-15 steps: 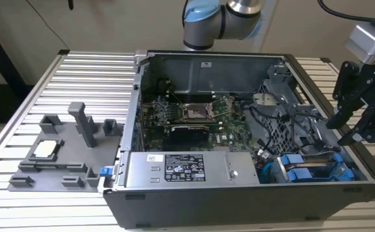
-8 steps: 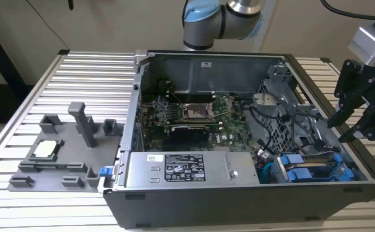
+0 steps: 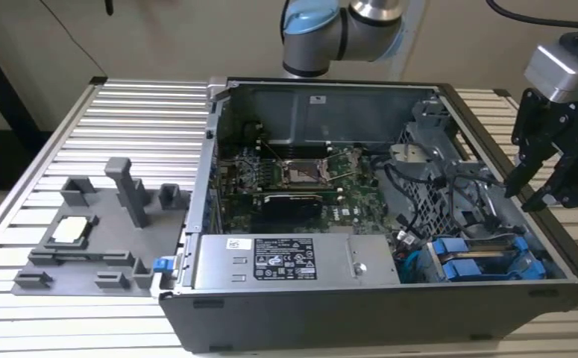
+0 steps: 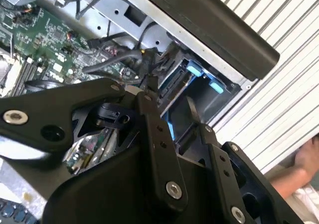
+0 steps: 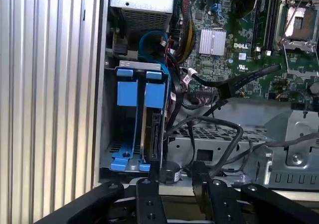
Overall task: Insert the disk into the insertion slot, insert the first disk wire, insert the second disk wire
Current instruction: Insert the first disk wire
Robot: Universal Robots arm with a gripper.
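I am hanging my jaws above the open computer case (image 3: 348,322), out at its four-o'clock side in the exterior view, where the case wall is meeting the slatted desk (image 3: 139,119). The disk (image 5: 153,129) is already sitting in the insertion slot (image 5: 113,147), standing on edge beside a second blue carrier (image 5: 127,92) at the case's five-o'clock corner. So I am judging the wire work to be the step in hand — a black disk wire (image 5: 227,88) is lying loose over the green board (image 5: 224,40), and as far as I can see its plug is not in the drive. To do this well I should be taking the plug by its body rather than by the cable. I should be keeping its flat face square to the drive's connector edge and pushing straight along the socket line, since any tilt is likely to jam it against the blue frame. The neighbouring cables (image 5: 219,129) are crowding the bay, so I should be approaching without dragging them along. My jaws are standing only part open — a small gap is showing between the two black fingertips (image 5: 148,184) in both wrist views. They are holding nothing and touching nothing, hovering just above the bay's mouth. A person's hand (image 4: 304,168) is lying on the desk beyond the case wall.
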